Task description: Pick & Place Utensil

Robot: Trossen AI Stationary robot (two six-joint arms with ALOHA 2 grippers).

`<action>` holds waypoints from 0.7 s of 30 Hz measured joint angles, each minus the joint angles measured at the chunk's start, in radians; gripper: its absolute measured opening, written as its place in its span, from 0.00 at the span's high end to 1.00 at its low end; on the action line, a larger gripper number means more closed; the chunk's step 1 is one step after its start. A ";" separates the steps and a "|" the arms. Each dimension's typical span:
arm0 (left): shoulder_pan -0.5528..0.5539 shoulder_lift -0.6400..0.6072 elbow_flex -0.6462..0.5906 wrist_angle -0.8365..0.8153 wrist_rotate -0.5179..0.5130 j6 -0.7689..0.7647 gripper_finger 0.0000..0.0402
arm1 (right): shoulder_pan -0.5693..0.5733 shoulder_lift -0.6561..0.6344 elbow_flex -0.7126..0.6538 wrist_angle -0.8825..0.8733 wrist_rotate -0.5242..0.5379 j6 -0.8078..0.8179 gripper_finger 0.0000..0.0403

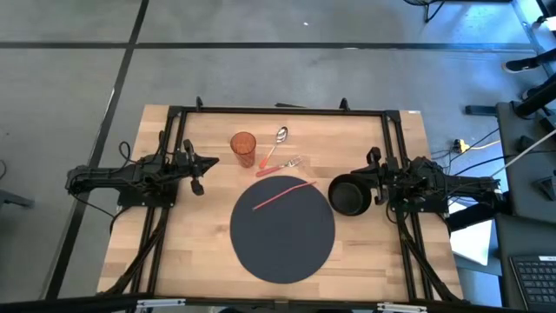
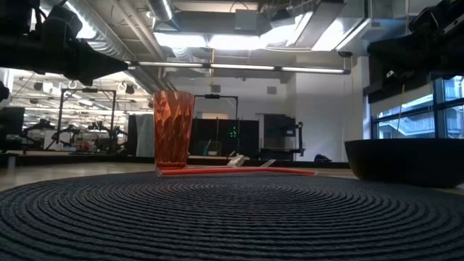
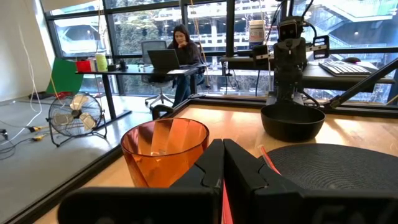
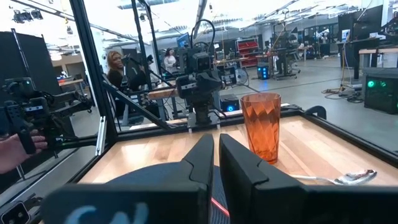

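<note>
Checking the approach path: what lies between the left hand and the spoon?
In the high view, the orange cup stands between the left hand and the spoon; otherwise bare wood.

Wooden surface (image 1: 200,243) carries: round dark mat (image 1: 282,248), orange cup (image 1: 244,149), spoon (image 1: 279,139), black bowl (image 1: 347,196).

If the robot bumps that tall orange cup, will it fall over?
Probably, yes. The orange cup stands upright, tall with a narrow base, so a push near its rim could tip it. It looks empty and thin-walled, so likely light; on its side, it might roll.
</note>
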 joint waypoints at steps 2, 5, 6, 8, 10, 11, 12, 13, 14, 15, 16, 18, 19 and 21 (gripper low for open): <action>0.000 0.000 0.000 0.000 0.000 0.000 1.00 | 0.000 0.000 0.000 0.006 0.000 0.000 0.93; 0.000 0.000 0.000 0.000 0.000 0.000 1.00 | 0.000 0.000 0.000 0.006 0.000 0.000 0.93; 0.000 0.000 0.000 0.001 0.000 0.005 1.00 | 0.000 0.000 0.000 0.006 0.000 0.000 0.93; 0.000 0.000 0.000 0.010 0.000 0.031 1.00 | 0.000 0.000 0.000 0.007 0.000 0.000 0.93; 0.000 0.000 0.000 0.027 0.000 0.050 1.00 | 0.000 0.000 0.000 0.007 0.011 0.000 0.93; 0.000 0.000 0.000 0.034 0.000 0.050 1.00 | 0.000 0.000 0.000 0.007 0.023 -0.001 0.93; 0.000 0.000 0.000 0.035 0.000 0.041 1.00 | 0.000 0.000 0.000 0.007 0.035 -0.005 0.93; 0.000 0.000 0.000 0.037 0.000 0.028 1.00 | 0.000 0.000 0.000 0.009 0.052 -0.017 0.93; 0.000 0.000 0.000 0.043 0.000 0.016 1.00 | 0.000 0.000 0.000 0.018 0.072 -0.039 0.93; 0.000 0.000 0.000 0.049 0.000 0.011 1.00 | 0.000 0.000 0.000 0.030 0.098 -0.065 0.93; 0.001 0.000 0.000 0.052 -0.002 0.020 1.00 | 0.000 0.000 0.000 0.042 0.123 -0.094 0.93; 0.008 0.001 -0.002 0.098 -0.037 0.105 1.00 | 0.000 0.000 0.000 0.064 0.163 -0.129 0.93; 0.014 0.002 -0.003 0.143 -0.067 0.157 1.00 | -0.001 0.000 0.000 0.084 0.173 -0.134 0.93; 0.028 0.002 -0.001 0.239 -0.142 0.256 1.00 | -0.004 0.000 0.018 0.100 0.212 -0.139 0.93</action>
